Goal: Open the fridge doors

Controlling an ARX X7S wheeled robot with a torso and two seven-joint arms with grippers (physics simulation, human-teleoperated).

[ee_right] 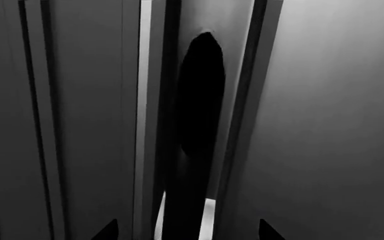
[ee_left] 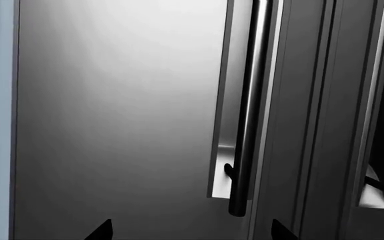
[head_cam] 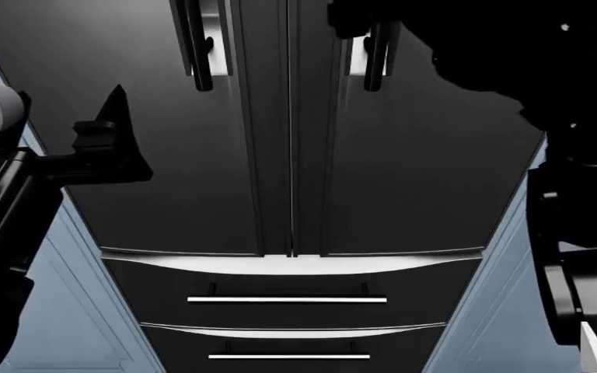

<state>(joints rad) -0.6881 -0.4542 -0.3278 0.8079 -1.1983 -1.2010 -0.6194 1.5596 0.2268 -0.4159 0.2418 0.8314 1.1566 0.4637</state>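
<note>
Reaching up, the right gripper [ee_right: 185, 235], fingers spread, straddles the right handle [ee_right: 195, 165] of the shut fridge doors [head_cam: 290, 140]; it should close squarely before pulling. Left gripper [head_cam: 112, 144] hangs released, apart from its handle [ee_left: 249, 115].

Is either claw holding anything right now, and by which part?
Nothing held. The left claw hangs open, short of the left door handle. The right claw straddles the right door handle, fingertips apart, not clamped.

Kitchen: fridge doors [head_cam: 288, 155], blue cabinets [head_cam: 71, 311]
</note>
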